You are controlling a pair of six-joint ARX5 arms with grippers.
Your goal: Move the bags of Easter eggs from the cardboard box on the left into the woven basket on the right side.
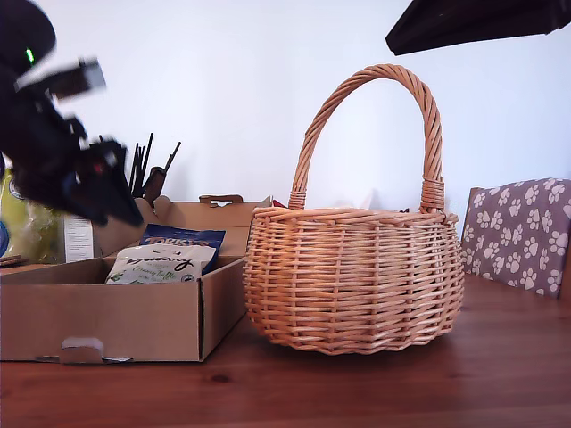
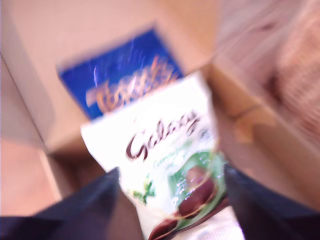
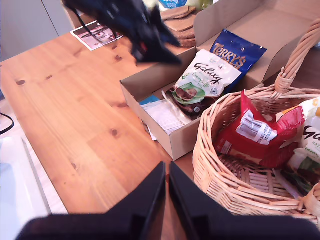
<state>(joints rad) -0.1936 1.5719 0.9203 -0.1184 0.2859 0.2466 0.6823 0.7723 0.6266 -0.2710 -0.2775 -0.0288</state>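
The cardboard box [image 1: 134, 325] stands at the exterior view's left, with a white-green Galaxy bag [image 1: 161, 264] and a dark blue bag [image 1: 183, 239] lying in it. My first gripper [image 1: 120, 203] hovers blurred above the box. It is open, its fingers [image 2: 95, 200] straddling the Galaxy bag [image 2: 170, 160] without clear contact, the blue bag [image 2: 125, 75] beyond. The woven basket [image 1: 352, 276] sits in the middle. It holds a red bag [image 3: 255, 132] and a white bag [image 3: 310, 135]. My second gripper [image 3: 167, 172] is shut and empty, high over the table beside the basket rim [image 3: 210, 150].
A paw-print cushion [image 1: 517, 232] stands at the exterior view's right. Behind the box are a yellow-green crinkly bag [image 1: 27, 223] and dark sticks [image 1: 147, 169]. A printed photo [image 3: 97, 35] lies on the wooden table [image 3: 75, 115]. A dark arm part [image 1: 473, 22] hangs high above the basket.
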